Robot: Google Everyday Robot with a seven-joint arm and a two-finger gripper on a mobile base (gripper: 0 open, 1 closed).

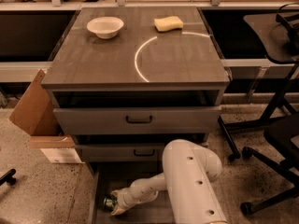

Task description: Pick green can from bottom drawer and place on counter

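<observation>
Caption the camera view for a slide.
Gripper at the green can in the open bottom drawer; bowl and sponge on counter.
</observation>
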